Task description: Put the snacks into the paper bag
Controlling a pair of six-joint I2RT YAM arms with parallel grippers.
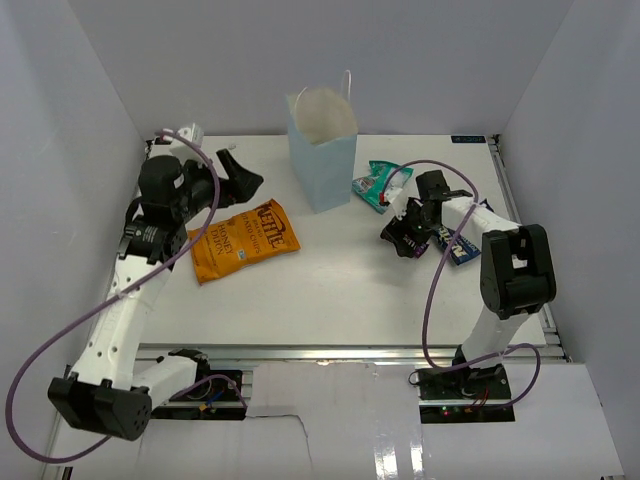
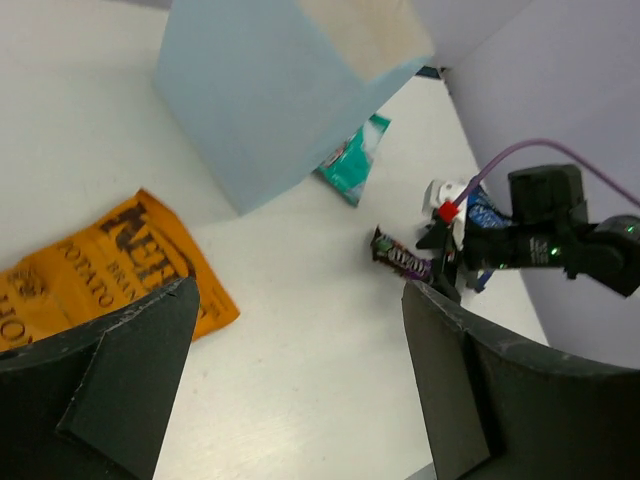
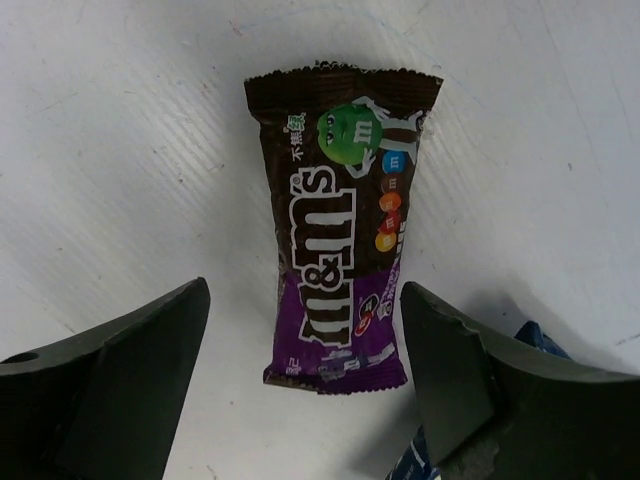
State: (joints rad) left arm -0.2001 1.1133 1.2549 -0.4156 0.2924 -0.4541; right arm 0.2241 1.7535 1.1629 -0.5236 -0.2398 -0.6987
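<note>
The pale blue paper bag (image 1: 322, 150) stands upright and open at the back middle; it also shows in the left wrist view (image 2: 270, 90). The orange chip bag (image 1: 243, 238) lies flat left of centre. The teal pouch (image 1: 374, 184) lies right of the bag. A brown and purple candy packet (image 3: 343, 260) lies flat on the table, between the open fingers of my right gripper (image 3: 305, 385), which hovers just over it. A dark blue packet (image 1: 462, 243) lies beside the right arm. My left gripper (image 1: 243, 178) is open and empty, raised left of the paper bag.
White walls enclose the table (image 1: 330, 300) on the left, back and right. A small red and white item (image 2: 446, 200) sits by the right wrist. Cables loop from both arms.
</note>
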